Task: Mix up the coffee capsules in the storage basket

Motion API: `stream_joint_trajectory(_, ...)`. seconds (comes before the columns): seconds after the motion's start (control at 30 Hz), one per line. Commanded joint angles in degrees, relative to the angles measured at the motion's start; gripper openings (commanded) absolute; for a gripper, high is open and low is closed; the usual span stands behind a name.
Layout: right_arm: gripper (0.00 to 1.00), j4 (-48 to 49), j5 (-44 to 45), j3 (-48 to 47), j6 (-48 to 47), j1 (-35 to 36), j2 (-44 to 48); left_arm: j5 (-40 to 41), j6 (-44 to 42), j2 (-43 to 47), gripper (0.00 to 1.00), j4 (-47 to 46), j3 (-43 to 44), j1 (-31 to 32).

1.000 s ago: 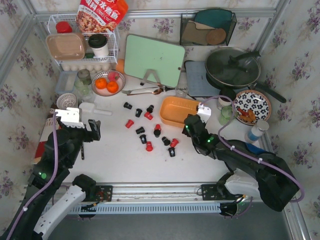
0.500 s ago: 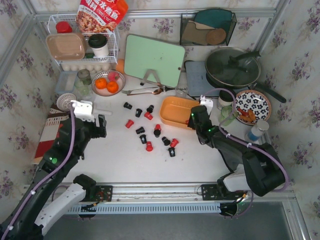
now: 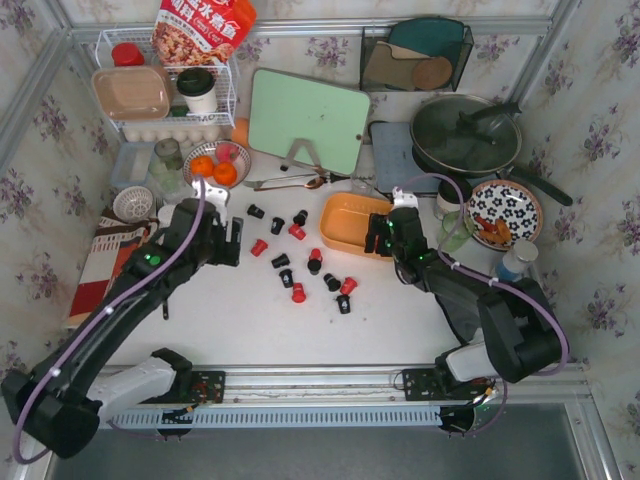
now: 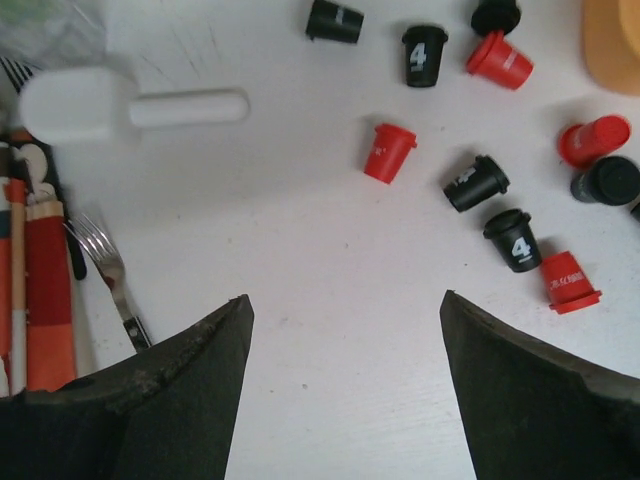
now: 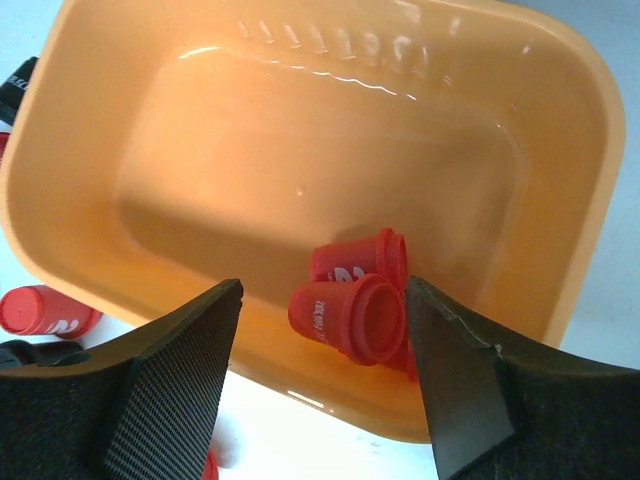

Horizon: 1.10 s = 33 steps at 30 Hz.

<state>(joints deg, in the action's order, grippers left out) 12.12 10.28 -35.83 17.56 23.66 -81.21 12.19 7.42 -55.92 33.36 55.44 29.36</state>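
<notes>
Several red and black coffee capsules [image 3: 298, 293] lie scattered on the white table, left of and in front of the orange storage basket [image 3: 350, 215]. My left gripper [image 3: 228, 240] is open and empty just left of them. In the left wrist view [image 4: 345, 298] a red capsule [image 4: 388, 153] and black ones [image 4: 477, 182] lie ahead of it. My right gripper [image 3: 378, 235] is open over the basket's near right part. In the right wrist view [image 5: 323, 283] the basket [image 5: 560, 120] holds a few red capsules [image 5: 350, 318], which show between the open fingers, ungripped.
A white scoop [image 4: 100, 105] and a fork [image 4: 110, 275] lie left of the left gripper. A bowl of oranges [image 3: 213, 168], a white wire rack [image 3: 165, 90] and a green cutting board [image 3: 308, 120] stand behind. A pan [image 3: 466, 135] and a floral plate [image 3: 505, 212] are at the right.
My left arm has reached forward and to the right, up to the scattered capsules. My right gripper has moved only a little, at the basket's near right part.
</notes>
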Motion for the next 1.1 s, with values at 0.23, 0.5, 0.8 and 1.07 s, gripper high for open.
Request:
stream_joint_trajectory(0.23,0.74,3.8,-1.1,3.8,-2.2,0.0,10.3,-6.2,3.9,-27.2,0.73,3.1,9.6,-0.1)
stream_joint_trajectory(0.5,0.74,4.6,-1.0,6.9,-1.9,0.0,17.7,-10.7,1.9,-42.0,0.64,3.3,15.5,-3.7)
stream_joint_trajectory(0.8,0.74,5.3,-2.4,8.1,-1.0,0.0,20.3,-12.1,0.5,-48.8,0.49,0.1,17.4,-4.4)
stream_joint_trajectory(1.07,0.74,5.7,-2.7,8.8,-1.0,0.0,21.0,-10.5,0.6,-52.7,0.49,-2.8,18.0,-4.4)
